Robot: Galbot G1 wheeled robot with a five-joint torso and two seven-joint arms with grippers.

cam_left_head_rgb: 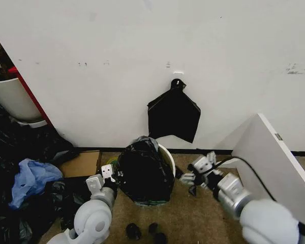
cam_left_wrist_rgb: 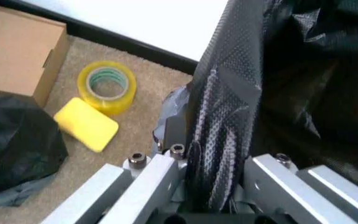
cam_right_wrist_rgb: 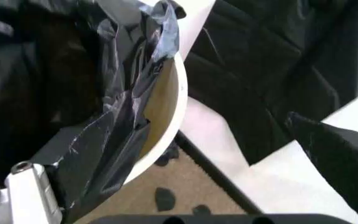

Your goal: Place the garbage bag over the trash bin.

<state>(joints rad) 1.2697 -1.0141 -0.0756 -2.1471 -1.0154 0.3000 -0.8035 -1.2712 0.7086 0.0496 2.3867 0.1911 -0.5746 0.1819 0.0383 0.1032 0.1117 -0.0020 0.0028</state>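
Note:
The trash bin (cam_left_head_rgb: 169, 155) is a round white bucket on the carpet by the wall. The wrinkled black garbage bag (cam_left_head_rgb: 142, 173) is draped over its top and front, leaving the right rim (cam_right_wrist_rgb: 177, 100) bare. At the bin's left side, my left gripper (cam_left_head_rgb: 108, 175) is shut on a taut fold of the garbage bag (cam_left_wrist_rgb: 213, 140), which runs between its silver fingers (cam_left_wrist_rgb: 148, 170). Just right of the bin, my right gripper (cam_left_head_rgb: 190, 179) stands open. Its black finger (cam_right_wrist_rgb: 337, 158) is clear of the bin, and the bag's edge (cam_right_wrist_rgb: 117, 126) hangs by the silver one (cam_right_wrist_rgb: 24, 186).
A flat black bag (cam_left_head_rgb: 173, 117) hangs on the wall behind the bin. A white board (cam_left_head_rgb: 274, 162) leans at the right. A cardboard box (cam_left_head_rgb: 81, 163), tape roll (cam_left_wrist_rgb: 107, 86), yellow sponge (cam_left_wrist_rgb: 87, 123), blue bag (cam_left_head_rgb: 30, 178) and dark bags crowd the left. Small black objects (cam_left_head_rgb: 133, 231) lie in front.

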